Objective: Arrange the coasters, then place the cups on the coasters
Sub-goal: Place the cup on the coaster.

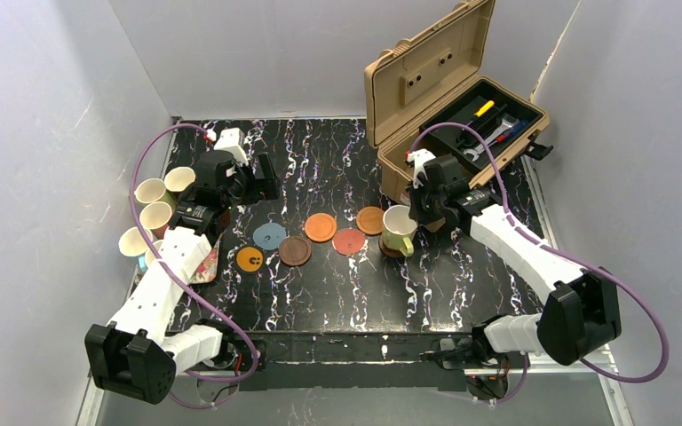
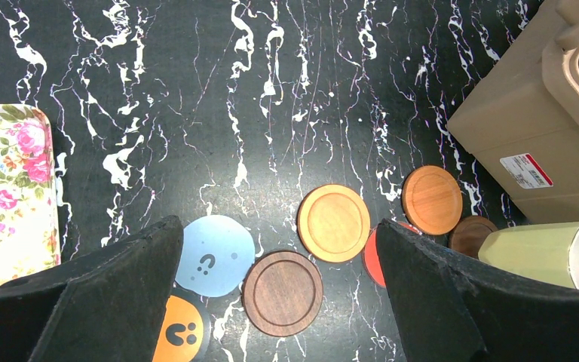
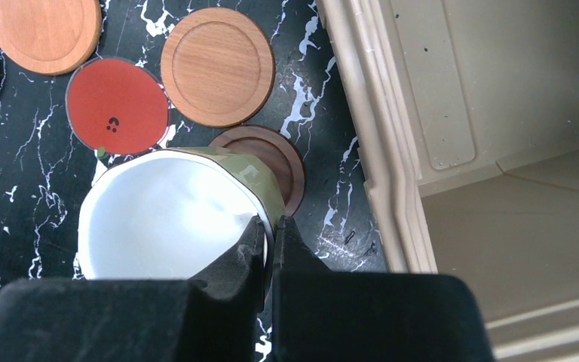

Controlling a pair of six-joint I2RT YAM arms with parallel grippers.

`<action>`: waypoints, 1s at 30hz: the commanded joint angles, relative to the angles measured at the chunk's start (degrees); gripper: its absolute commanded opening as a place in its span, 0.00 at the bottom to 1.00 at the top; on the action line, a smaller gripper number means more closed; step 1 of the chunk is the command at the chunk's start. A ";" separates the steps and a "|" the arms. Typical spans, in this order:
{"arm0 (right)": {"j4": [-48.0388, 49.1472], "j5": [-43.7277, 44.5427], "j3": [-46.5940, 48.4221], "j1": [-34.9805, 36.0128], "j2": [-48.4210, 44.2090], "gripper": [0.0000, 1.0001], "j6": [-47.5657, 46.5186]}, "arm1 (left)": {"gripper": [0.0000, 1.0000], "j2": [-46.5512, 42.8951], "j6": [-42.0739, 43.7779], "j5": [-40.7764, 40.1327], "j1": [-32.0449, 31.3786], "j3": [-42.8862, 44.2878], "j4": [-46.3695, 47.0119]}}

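At desk (image 1: 337, 293) right end: lime cup (image 3: 166, 215), rim pinched in my right end effector (image 3: 271, 230), on or just above the dark coaster (image 3: 279, 154) (contact unclear). Coasters (image 1: 321, 227): seven, in a loose row mid-desk, so arranging looks done; six are bare. Remaining cups (image 1: 151, 191): clustered far left by the tray (image 1: 206, 266), none placed. My left end effector (image 2: 277, 230): spread wide, holding nothing.

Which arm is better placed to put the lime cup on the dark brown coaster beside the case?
Right. The right gripper pinches the lime cup by its rim, over that dark brown coaster; the left gripper is open, farther away.
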 commanded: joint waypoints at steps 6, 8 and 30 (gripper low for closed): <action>5.58 -0.99 1.16 -0.20 0.79 0.01 -1.11 | 0.98 -0.49 0.90 -0.63 0.40 0.52 -0.50; 5.82 -1.01 0.86 -0.32 0.97 0.01 -1.16 | 0.98 -0.49 0.89 -0.55 0.35 0.56 -0.51; 6.49 -0.05 -0.15 -0.29 3.19 0.01 -2.61 | 0.98 -0.22 0.96 0.33 0.38 0.37 -0.28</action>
